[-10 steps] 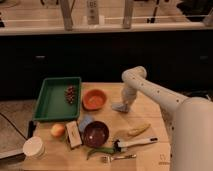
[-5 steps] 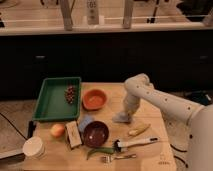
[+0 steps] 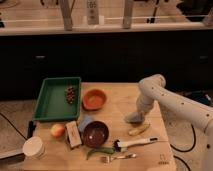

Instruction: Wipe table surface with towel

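Observation:
A wooden table (image 3: 117, 107) holds the task's things. My gripper (image 3: 135, 118) points down at the table's right side, with the white arm (image 3: 160, 95) reaching in from the right. A small pale grey lump, seemingly the towel (image 3: 132, 119), hangs from the gripper tip above the wood. The gripper hides most of it, so I cannot tell how it is held.
A banana (image 3: 139, 130) lies just in front of the gripper, then a white-handled brush (image 3: 134, 143), a fork (image 3: 118, 158) and a green pepper (image 3: 100, 150). Further left are a dark bowl (image 3: 96, 133), orange bowl (image 3: 94, 98), green tray (image 3: 50, 105) with grapes (image 3: 70, 93), orange fruit (image 3: 57, 130) and white cup (image 3: 34, 147).
The gripper has moved above the table toward the front and then to the right, with the grey lump under it. The other objects have not moved.

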### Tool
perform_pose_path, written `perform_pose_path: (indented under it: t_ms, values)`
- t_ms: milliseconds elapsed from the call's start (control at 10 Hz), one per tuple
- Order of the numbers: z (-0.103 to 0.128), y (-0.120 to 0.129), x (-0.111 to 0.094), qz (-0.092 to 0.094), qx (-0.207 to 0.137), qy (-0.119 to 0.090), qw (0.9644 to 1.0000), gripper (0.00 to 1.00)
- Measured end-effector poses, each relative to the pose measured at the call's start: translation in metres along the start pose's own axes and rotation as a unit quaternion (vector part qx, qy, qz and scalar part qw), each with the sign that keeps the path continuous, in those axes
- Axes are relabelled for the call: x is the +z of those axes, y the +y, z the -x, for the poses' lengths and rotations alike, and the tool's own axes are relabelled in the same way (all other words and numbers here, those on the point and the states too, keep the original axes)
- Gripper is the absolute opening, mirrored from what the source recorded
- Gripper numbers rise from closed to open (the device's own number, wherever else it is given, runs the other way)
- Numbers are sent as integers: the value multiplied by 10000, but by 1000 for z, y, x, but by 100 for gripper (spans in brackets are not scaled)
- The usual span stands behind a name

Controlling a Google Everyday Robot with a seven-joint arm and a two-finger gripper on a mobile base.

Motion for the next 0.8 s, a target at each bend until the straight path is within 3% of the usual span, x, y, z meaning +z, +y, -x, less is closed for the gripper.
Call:
perform_pose_path:
  t_ms: [200,500,800]
  values:
    - [-30,1,-3,40,171,181,9997,0]
    - [-62,-6,0,143,293,246,9992,0]
    - [-59,-44,9,163,-8,153,9997,0]
